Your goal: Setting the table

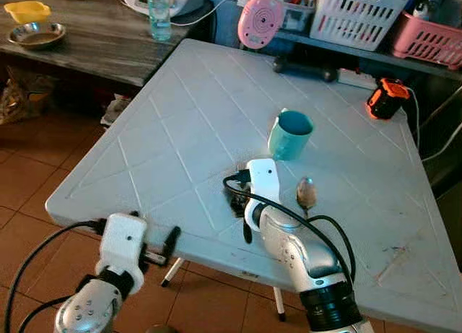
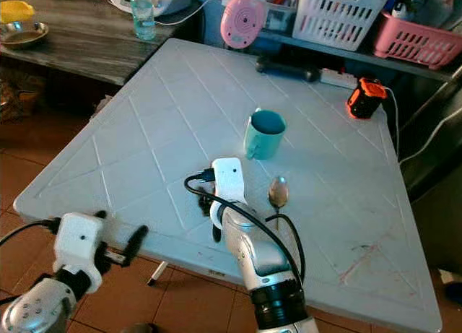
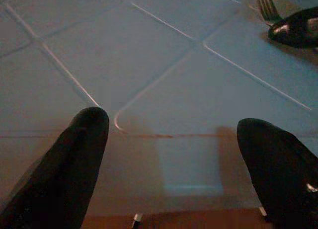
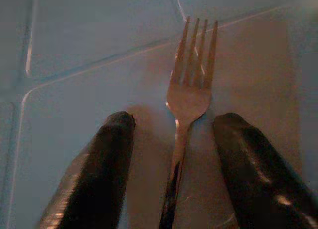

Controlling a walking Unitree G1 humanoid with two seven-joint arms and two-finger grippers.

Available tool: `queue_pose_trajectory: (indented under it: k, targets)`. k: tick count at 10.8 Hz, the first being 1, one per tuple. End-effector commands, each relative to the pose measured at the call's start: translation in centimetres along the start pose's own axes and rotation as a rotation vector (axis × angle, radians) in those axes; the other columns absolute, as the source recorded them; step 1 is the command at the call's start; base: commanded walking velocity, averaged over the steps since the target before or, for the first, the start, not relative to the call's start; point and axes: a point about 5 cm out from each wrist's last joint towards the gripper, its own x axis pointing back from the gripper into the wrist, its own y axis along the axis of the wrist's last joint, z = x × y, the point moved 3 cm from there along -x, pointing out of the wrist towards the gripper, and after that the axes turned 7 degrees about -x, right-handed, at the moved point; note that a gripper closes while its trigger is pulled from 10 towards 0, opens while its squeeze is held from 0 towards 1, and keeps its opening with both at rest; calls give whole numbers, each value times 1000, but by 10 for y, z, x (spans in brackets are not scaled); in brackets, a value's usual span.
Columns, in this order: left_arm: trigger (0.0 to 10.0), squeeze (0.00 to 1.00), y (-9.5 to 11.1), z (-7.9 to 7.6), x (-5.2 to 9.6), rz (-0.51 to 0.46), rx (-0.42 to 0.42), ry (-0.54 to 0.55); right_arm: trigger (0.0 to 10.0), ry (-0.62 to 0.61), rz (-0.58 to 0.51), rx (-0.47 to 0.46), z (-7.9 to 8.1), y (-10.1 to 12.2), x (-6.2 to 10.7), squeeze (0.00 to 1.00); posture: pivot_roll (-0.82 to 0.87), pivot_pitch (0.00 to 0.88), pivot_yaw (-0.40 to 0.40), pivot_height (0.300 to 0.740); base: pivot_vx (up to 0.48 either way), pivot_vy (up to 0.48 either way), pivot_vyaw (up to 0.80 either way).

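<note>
Right end effector (image 4: 174,134) low over the white worktop (image 1: 180,131) close to its near edge, black fingers (image 4: 99,164) spread wide with a metal fork (image 4: 191,85) lying flat between them, tines pointing away from the wrist (whether either finger touches the fork cannot be told). Just beside that arm, toward the right edge, a spoon (image 1: 306,194) lying on the worktop, bowl facing up. Behind both, toward the middle of the worktop, a teal mug (image 1: 290,134) standing upright, apart from the spoon. Left end effector (image 3: 169,139) at the near edge toward the near-left corner, fingers spread and holding nothing, hanging just at the rim with floor tiles below. Near the far-right corner an orange and black device (image 1: 386,98) with a cable. Past the far edge a pink round gadget (image 1: 260,20), a white basket (image 1: 357,14) and a pink basket (image 1: 432,37) on a shelf. Beyond the far-left corner a dark wooden table (image 1: 94,37) carrying a metal dish (image 1: 36,35), a yellow bowl (image 1: 27,11) and a clear glass (image 1: 159,15).
</note>
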Motion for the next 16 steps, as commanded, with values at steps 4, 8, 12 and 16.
queue_pose_trajectory:
  k: [4, 8, 12, 16]
  targets:
    - [10000, 0, 11, -5, -2, -36, 17, -31, 0, -75, 154, -79, -11, -45, -2, 0, 225, 127, -89, 740, 0, 0, 0]
    - [10000, 0, 26, -18, -2, -101, 65, -160, 0, -95, 139, -64, -20, -44, -6, 0, 221, 124, -94, 740, 0, 0, 0]
    - [10000, 0, 37, -21, -6, -133, 70, -189, 0, -78, 144, -35, -24, -49, -3, 0, 210, 127, -96, 740, 0, 0, 0]
    - [10000, 0, 51, -18, -13, -183, 66, -170, 0, -9, -44, 120, -26, -17, -3, 0, 208, 105, -97, 740, 0, 0, 0]
